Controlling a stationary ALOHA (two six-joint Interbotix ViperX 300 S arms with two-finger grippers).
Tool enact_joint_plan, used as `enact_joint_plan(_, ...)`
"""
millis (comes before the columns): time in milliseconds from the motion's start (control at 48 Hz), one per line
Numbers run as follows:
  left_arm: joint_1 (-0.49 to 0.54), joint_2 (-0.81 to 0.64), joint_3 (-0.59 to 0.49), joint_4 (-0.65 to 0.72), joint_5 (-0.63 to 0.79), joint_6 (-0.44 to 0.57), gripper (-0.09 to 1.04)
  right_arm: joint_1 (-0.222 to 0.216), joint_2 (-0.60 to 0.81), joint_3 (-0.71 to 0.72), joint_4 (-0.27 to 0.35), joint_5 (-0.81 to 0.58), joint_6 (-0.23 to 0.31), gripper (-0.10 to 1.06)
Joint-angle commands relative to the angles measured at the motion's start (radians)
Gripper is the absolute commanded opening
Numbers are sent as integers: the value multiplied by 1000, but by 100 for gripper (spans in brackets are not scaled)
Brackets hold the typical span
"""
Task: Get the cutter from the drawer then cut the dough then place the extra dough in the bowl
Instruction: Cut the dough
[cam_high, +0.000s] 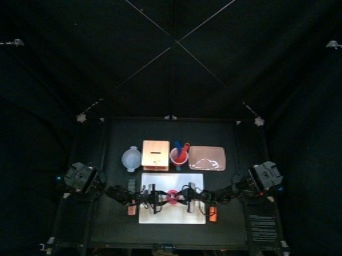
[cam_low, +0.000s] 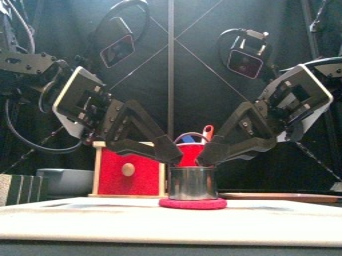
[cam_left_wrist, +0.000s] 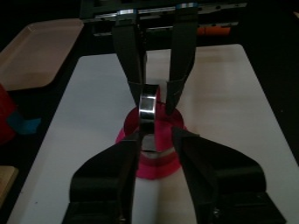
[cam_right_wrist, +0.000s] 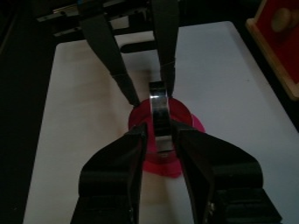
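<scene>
The round metal cutter (cam_low: 191, 182) stands upright on the flat red dough (cam_low: 193, 203), in the middle of the white cutting board (cam_high: 171, 213). My left gripper (cam_left_wrist: 158, 131) comes at it from the left, my right gripper (cam_right_wrist: 160, 122) from the right. Each is shut on the cutter's wall (cam_left_wrist: 149, 107), (cam_right_wrist: 156, 98), fingertips meeting just above the dough (cam_left_wrist: 160, 160), (cam_right_wrist: 163, 147). From the front, both grippers (cam_low: 168, 158), (cam_low: 217, 155) slant down onto the cutter's rim. The dough's rim shows all round the cutter's base.
Behind the board stand the wooden box (cam_low: 130, 170) with its red drawer front, the blue-grey bowl (cam_high: 131, 157), the red cup (cam_low: 197, 146) with toy knives, and the pink tray (cam_high: 209, 157). Bare board lies on either side of the dough.
</scene>
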Motion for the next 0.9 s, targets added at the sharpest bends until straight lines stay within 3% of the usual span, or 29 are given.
enact_joint_plan(21, 8, -11, -11, 9, 14, -3, 64, -5, -28, -17, -3, -3, -2, 68)
enact_joint_plan(458, 21, -11, -2, 8, 104, -3, 58, -17, -20, -12, -2, 43, 2, 67)
enact_joint_plan(750, 21, -12, -2, 14, 115, -2, 58, -20, -3, -18, -2, 95, 5, 49)
enact_joint_plan(896, 21, -12, -2, 34, 144, -2, 58, -21, -2, -8, 2, 112, 8, 46)
